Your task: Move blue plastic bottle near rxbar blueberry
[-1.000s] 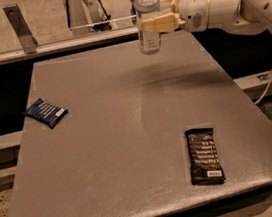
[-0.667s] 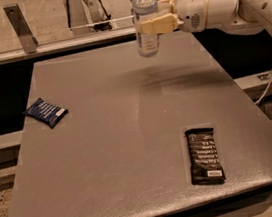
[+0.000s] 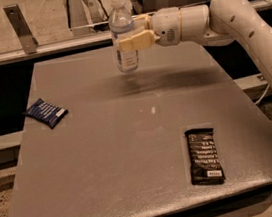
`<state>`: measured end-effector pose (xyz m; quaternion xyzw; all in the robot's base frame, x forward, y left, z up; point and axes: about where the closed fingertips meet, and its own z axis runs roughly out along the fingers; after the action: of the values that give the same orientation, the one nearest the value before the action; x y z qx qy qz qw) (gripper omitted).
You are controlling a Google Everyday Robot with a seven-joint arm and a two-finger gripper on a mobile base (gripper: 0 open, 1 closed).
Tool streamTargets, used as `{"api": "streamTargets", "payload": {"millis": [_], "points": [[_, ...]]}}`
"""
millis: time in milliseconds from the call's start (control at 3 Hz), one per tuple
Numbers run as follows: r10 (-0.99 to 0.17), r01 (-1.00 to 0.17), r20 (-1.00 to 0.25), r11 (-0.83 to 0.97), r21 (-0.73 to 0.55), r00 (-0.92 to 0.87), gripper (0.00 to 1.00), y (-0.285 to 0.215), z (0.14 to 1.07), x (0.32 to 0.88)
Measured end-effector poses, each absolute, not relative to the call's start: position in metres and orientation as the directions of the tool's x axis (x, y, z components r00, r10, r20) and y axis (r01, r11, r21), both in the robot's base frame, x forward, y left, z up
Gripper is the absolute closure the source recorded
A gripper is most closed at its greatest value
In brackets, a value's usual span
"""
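The gripper (image 3: pixel 127 41) jaws pinch the blue plastic bottle (image 3: pixel 127 58) upright above the tabletop's (image 3: pixel 123 158) far side. It has drifted left in the last 1 second, toward the rxbar blueberry (image 3: pixel 45 112), but they remain well apart.

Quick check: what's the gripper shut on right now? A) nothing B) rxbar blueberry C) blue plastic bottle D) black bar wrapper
C: the gripper clamps the blue plastic bottle mid-body at the far side of the table, while the rxbar blueberry and the black bar wrapper lie apart from it.
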<state>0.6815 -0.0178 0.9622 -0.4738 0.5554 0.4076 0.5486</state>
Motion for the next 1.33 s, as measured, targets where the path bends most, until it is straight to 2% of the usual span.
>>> {"api": "streamTargets", "payload": {"millis": [667,1333], "points": [[-0.032,-0.994,-0.999,0.099,-0.035,0.032,1.00,0.064,0.934,0.671],[0.015,-1.000,-1.000,0.024,-0.005,0.006,1.00,0.114,0.926,0.655]]}}
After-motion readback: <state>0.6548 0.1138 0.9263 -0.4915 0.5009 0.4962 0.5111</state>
